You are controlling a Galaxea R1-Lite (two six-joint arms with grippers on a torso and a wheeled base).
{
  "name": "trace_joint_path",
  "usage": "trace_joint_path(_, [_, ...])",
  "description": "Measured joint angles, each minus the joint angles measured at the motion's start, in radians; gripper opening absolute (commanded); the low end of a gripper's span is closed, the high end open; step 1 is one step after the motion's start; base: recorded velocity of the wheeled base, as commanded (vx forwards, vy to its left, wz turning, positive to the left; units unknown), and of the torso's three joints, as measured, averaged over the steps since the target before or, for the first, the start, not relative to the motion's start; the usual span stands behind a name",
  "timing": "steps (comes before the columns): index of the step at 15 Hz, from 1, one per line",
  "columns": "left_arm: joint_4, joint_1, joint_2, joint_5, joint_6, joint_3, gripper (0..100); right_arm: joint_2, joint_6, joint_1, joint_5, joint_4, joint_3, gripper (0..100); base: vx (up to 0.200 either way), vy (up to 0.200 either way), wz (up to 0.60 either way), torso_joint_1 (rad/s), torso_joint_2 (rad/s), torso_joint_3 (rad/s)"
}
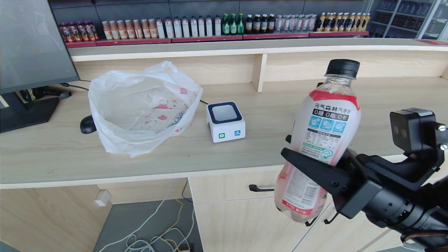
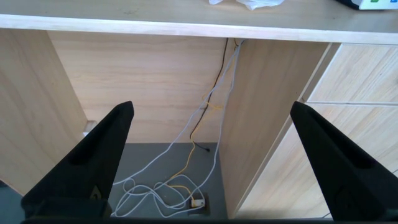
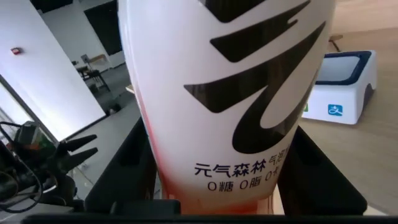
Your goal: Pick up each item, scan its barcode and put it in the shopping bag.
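1. Right of the scanner (image 1: 225, 121) and nearer the robot, out past the counter (image 1: 52, 150) front edge: bottle (image 1: 323, 140), up in the air in the right gripper (image 1: 297, 154).
2. Pinched round its lower half btw two black fingers (image 1: 308, 168), one across the front, the other behind.
3. Tilted: black cap (image 1: 342, 68) high and leaning further right of the scanner, base low, in front of the cupboard fronts.
4. Pale pink drink inside; white and red label (image 1: 329, 120); barcode (image 1: 305, 191) low down, turned toward the head cam.
5. Seen from the right wrist: same bottle (image 3: 230, 93) close up, scanner (image 3: 342, 87) on the counter beyond it.
6. Scanner itself: small white cube w/ dark blue rim, window facing up, standing on the counter.
7. Just left of the scanner, not touching: shopping bag (image 1: 140, 108), white plastic w/ red print, mouth open upward, slumped on the counter.
8. Further left of the scanner, at the bag's far edge: black mouse (image 1: 87, 125); beyond that, a dark monitor (image 1: 31, 42) on its stand.
9. Higher than the scanner and to its left, above counter level: left gripper (image 2: 211, 109), fingers spread wide, facing the open bay w/ loose cables (image 2: 186, 180) on the floor.
10. Behind the scanner: raised wooden ledge (image 1: 259, 71) w/ upright divider; farther back, shelf rows of drink bottles (image 1: 210, 26).
11. Below the scanner and slightly right: drawer front w/ black drawer handle (image 1: 260, 189).
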Motion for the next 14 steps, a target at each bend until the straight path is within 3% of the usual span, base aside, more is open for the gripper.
trace_joint_path(3, [0.000, 0.000, 0.000, 0.000, 0.001, 0.000, 100, -0.079, -0.109, -0.077, -0.031, 0.000, 0.094, 0, 0.000, 0.000, 0.00, 0.000, 0.00, 0.000])
trace_joint_path(7, [0.000, 0.000, 0.000, 0.000, 0.003, 0.000, 100, -0.161, -0.219, -0.105, -0.156, 0.000, 0.157, 0, 0.000, 0.000, 0.00, 0.000, 0.00, 0.000])
trace_joint_path(10, [0.000, 0.000, 0.000, 0.000, 0.003, 0.000, 100, -0.174, -0.303, -0.117, -0.358, 0.001, 0.159, 0, 0.000, 0.000, 0.00, 0.000, 0.00, 0.000])
trace_joint_path(14, [0.000, 0.001, 0.000, 0.000, 0.003, 0.000, 100, -0.158, -0.431, -0.133, -0.481, 0.001, 0.136, 0, 0.000, 0.000, 0.00, 0.000, 0.00, 0.000])
